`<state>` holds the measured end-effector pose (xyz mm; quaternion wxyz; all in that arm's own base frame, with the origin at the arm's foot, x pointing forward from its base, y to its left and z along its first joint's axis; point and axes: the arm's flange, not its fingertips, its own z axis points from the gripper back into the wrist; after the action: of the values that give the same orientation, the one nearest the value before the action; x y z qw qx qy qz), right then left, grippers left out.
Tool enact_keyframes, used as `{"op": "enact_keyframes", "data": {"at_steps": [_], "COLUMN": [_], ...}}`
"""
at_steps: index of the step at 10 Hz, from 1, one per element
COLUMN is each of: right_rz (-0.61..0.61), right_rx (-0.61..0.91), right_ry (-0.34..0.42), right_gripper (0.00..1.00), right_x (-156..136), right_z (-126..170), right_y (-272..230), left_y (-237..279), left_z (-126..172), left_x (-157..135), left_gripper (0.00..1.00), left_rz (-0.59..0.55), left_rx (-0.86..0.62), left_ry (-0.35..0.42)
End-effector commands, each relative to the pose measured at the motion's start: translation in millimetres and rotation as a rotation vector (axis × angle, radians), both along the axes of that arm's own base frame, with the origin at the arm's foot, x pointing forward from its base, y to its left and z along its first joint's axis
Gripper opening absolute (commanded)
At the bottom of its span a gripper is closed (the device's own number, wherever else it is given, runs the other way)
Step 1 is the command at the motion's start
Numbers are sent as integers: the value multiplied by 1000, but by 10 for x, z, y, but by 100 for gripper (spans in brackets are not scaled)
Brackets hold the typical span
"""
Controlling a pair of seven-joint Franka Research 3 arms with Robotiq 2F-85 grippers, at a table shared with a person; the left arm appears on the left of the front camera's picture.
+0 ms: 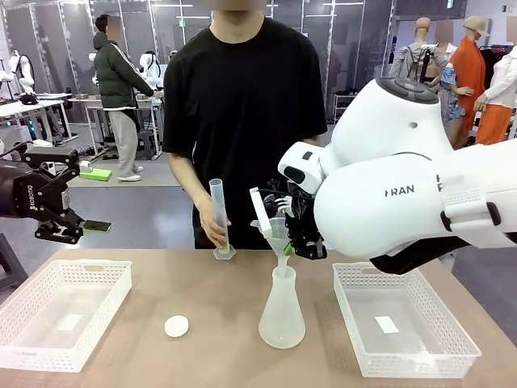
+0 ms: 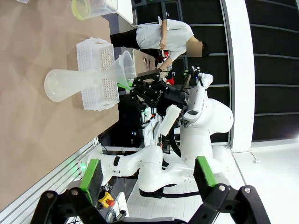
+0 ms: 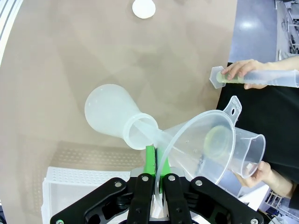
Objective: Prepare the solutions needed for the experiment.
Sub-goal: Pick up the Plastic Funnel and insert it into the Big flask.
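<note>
On the white shell of the right arm the letters "RAN" can be read, and the black body of the left end effector (image 1: pixel 66 226) carries the small white print "ROBOTIQ". The left arm comes in low at the left edge, above the left basket (image 1: pixel 24 307), away from the other things. In the left wrist view its fingers (image 2: pixel 91 173) with green pads stand wide apart and nothing is between them.

The right arm reaches across to the middle of the worktop (image 1: pixel 218 299). The right end effector (image 3: pixel 156 156) points down and is closed on the lower part of a clear plastic funnel (image 3: pixel 201 140), with the green pads almost together. The funnel's stem sits in the neck of a frosted conical flask (image 1: pixel 282 315), which stands upright on the worktop between the two white baskets.

The solution (image 2: pixel 83 9), pale yellow-green, lies in the bottom of a clear measuring beaker (image 3: pixel 250 156). One hand (image 3: pixel 264 173) of the person holds this beaker just beside the funnel's rim. The person's other hand (image 1: pixel 212 228) grips a graduated cylinder (image 1: pixel 218 202), upright on its foot at the far edge. A faint greenish tint shows near its foot. A white round cap (image 1: pixel 176 326) lies on the worktop, left of the flask.
</note>
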<state>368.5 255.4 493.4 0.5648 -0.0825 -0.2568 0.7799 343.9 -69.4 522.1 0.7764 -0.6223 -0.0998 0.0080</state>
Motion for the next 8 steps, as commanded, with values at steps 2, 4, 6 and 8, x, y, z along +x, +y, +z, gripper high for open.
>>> {"op": "enact_keyframes", "data": {"at_steps": [2,4,6,8], "right_rz": [39,31,22,14], "right_rx": [67,69,68,67], "right_ry": [2,10,14,22], "right_gripper": [4,4,4,4], "right_x": [-16,-33,-30,-26], "right_z": [-152,-233,-293,-343], "right_y": [-55,-65,-89,-104], "left_y": [-31,-31,-31,-31], "left_z": [30,30,30,30], "left_x": [0,0,0,0], "left_gripper": [100,100,100,100], "left_rz": [0,0,0,0], "left_rx": [-26,-26,-26,-26], "left_ry": [-3,-3,-3,-3]}}
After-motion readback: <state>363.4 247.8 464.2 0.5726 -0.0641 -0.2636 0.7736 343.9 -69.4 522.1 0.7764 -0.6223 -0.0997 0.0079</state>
